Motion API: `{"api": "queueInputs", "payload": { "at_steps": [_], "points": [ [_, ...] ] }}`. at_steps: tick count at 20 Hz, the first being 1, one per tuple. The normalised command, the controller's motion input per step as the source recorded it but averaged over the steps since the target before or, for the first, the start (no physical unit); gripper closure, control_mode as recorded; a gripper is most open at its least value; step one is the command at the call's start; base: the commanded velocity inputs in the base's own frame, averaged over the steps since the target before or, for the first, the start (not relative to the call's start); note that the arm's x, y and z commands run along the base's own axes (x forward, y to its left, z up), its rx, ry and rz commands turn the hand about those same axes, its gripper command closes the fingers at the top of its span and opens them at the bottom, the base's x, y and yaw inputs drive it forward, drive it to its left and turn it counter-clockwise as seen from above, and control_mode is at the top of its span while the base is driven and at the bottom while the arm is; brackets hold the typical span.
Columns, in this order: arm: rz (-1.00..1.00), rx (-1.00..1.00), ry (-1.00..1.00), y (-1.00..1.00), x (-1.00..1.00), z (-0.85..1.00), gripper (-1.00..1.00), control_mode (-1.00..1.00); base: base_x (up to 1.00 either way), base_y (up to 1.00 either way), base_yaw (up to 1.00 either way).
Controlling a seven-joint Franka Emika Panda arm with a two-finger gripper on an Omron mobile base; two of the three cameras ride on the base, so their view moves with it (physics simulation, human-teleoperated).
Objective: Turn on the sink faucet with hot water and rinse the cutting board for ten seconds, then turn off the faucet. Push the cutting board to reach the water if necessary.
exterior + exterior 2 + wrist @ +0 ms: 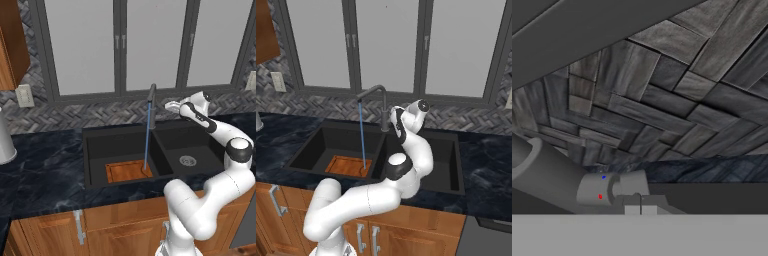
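Note:
The dark grey sink faucet [151,93] [378,90] stands behind the divider of the black double sink [95,150] [311,145]. A thin blue stream of water [147,135] [362,135] falls from its spout onto the right end of the orange-brown cutting board [126,171] [347,165], which lies flat in the large left basin. My gripper [168,105] [640,209] is shut with nothing between its fingers, right beside the faucet's side lever [631,183]. The lever hub carries a red dot and a blue dot. In the right base view my own arm hides the fingers.
The smaller right basin has a round silver drain [187,161]. A white rounded object [5,142] stands on the dark marble counter [45,165] at far left. A herringbone backsplash [65,115] and grey windows [150,45] close off the back. Wooden cabinets [120,225] run below.

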Motion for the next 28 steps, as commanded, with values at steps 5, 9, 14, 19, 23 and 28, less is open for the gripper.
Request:
{"api": "queueInputs", "payload": {
  "at_steps": [5,9,14,19,23,28],
  "points": [
    [0.0,0.0,0.0,0.0,0.0,0.0,1.0,-1.0,0.0,0.0,0.0],
    [0.0,0.0,0.0,0.0,0.0,0.0,1.0,-1.0,0.0,0.0,0.0],
    [0.0,0.0,0.0,0.0,0.0,0.0,1.0,-1.0,0.0,0.0,0.0],
    [0.0,0.0,0.0,0.0,0.0,0.0,1.0,-1.0,0.0,0.0,0.0],
    [0.0,0.0,0.0,0.0,0.0,0.0,1.0,-1.0,0.0,0.0,0.0],
    [0.0,0.0,0.0,0.0,0.0,0.0,1.0,-1.0,0.0,0.0,0.0]
  ]
}}
